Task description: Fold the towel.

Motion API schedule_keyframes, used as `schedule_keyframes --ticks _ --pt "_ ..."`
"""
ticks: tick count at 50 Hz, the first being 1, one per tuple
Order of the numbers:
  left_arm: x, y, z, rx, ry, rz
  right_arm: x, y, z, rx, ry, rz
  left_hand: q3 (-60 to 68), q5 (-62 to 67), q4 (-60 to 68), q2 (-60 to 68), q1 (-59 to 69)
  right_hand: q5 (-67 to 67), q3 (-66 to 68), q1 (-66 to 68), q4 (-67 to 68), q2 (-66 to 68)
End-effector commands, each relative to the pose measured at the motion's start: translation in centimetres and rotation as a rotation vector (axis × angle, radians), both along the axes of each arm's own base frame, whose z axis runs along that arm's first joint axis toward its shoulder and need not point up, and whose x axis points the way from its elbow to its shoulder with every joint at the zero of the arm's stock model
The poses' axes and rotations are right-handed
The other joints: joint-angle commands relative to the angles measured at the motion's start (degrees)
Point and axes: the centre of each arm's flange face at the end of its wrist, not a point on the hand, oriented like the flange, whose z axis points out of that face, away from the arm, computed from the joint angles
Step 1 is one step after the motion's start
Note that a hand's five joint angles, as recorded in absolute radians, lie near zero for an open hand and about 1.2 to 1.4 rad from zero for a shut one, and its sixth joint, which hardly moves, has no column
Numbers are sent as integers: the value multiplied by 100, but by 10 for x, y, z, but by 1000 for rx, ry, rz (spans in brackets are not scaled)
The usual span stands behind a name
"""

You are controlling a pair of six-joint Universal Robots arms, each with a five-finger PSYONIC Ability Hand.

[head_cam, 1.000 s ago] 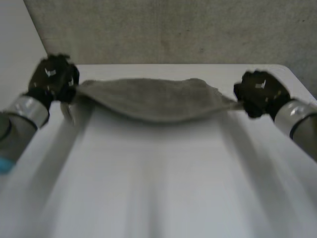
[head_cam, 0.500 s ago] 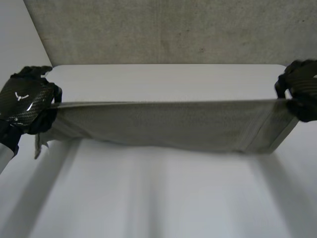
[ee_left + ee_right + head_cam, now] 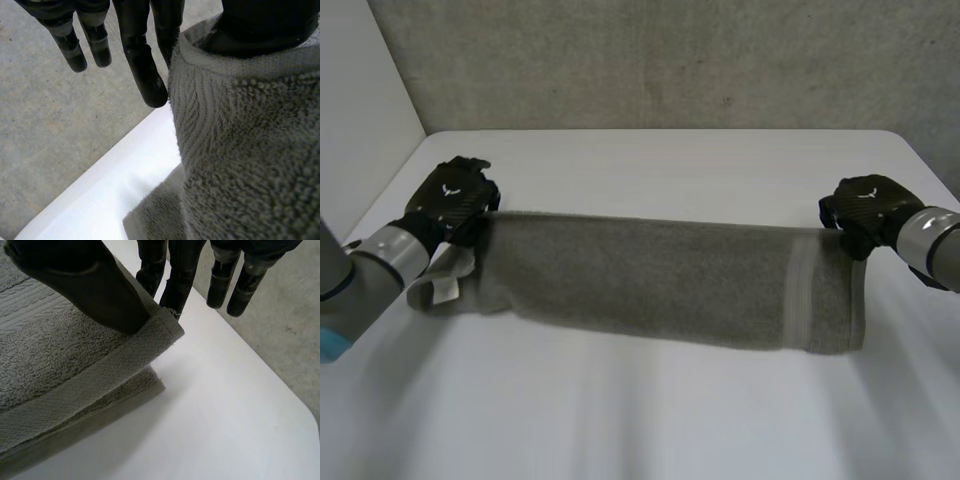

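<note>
- Table (image 3: 650,420): white, took up the whole lower part of the frame, with nothing on it besides the cloth.
- Towel (image 3: 660,280): grey-brown, stretched left to right across the middle of the frame. It looked doubled over, with the top edge held up and the lower layer resting on the table.
- Left hand (image 3: 455,200): at the left of the frame, on the towel's left end. Its wrist view showed the edge nipped between the thumb and straight fingers.
- Right hand (image 3: 865,212): at the right of the frame, pinching the top layer's corner under the thumb, right by the hem band (image 3: 800,295).
- Loose flap (image 3: 445,288): a hem bit or a label, I couldn't tell which, flopping out at the left end below the hand.
- My worry was that both pinches looked shallow. If the arms pulled apart too hard, a corner could slip out and the layers would skew. That flap could also end up poking out of the next fold.
</note>
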Motion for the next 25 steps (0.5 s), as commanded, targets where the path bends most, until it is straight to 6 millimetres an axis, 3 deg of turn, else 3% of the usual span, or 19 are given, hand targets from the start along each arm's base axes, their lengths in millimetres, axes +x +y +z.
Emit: schedule_keyframes --ticks 1,13,25 --pt "-13 -28 -10 24 -1 -15 7 -20 -12 -59 8 -15 -331 -93 -376 -4 -173 210 -302 343 -435 384" --pt "-24 -56 -38 48 -9 -8 13 -44 -40 -46 11 -11 -331 -261 -376 -172 -341 210 -302 343 -435 384" --pt "-24 -63 -41 39 -11 -4 24 -54 -57 -57 12 6 -331 -1069 -376 -979 -1149 210 -302 343 -435 384"
